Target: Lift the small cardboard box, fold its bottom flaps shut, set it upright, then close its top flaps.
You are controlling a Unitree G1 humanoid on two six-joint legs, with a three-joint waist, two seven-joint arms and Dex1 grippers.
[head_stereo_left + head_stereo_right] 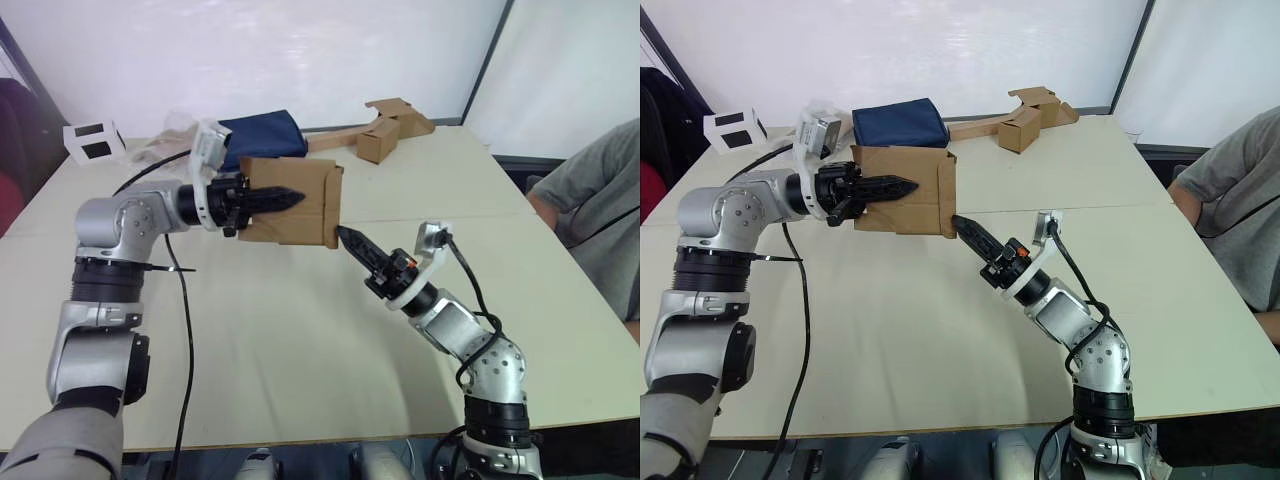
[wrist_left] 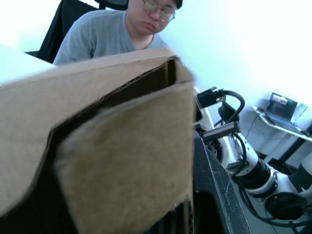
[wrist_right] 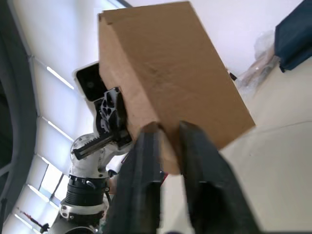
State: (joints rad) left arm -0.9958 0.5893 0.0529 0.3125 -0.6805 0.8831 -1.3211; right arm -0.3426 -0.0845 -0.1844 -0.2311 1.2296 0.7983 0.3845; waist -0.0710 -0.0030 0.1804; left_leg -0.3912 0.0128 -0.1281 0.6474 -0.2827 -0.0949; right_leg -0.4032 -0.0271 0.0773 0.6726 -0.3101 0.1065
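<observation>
Holding the small cardboard box (image 1: 290, 203) aloft at frame centre, left gripper (image 1: 262, 199) clamped on its wall, right gripper (image 1: 352, 240) nearly closed, empty, tips at its lower corner — a hard poke could twist it loose.

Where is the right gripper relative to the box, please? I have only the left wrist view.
Observer: The right gripper has its tip at the lower right corner of the small cardboard box.
Operator: Thank you. Is the box resting on the table?
Observer: No, the left gripper holds it in the air, clear of the table.
Operator: What lies behind it?
Observer: A dark blue bag sits just behind it. Near the far edge lies another brown box, joined to a long cardboard strip.
</observation>
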